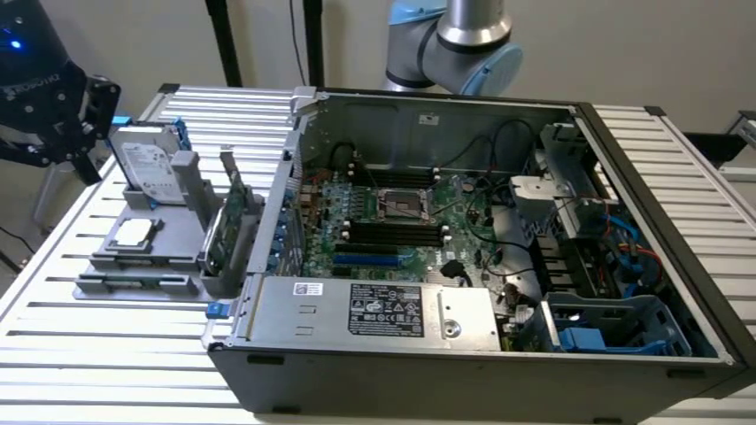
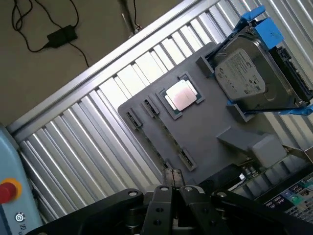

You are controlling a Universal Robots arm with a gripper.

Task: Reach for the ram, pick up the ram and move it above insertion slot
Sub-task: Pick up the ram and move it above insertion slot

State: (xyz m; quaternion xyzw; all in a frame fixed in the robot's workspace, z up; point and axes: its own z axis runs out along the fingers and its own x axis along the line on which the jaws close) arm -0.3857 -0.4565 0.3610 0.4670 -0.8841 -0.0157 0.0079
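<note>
Ram (image 1: 133, 282) untouched at tray (image 1: 172, 235) edge opposite hard drive (image 1: 148, 164). Gripper (image 2: 175, 193) closed, empty, hovers above. Reach step, I reckon; needs opening + lining up w/ stick.

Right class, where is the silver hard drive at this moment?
The hard drive stands on the exterior view's left, outside the open computer case, on the grey holder just beyond the processor chip.

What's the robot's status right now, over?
Gripper shut, empty, above the gray tray. Ram along the tray's near edge, untouched. Nothing seen blocking it.
</note>
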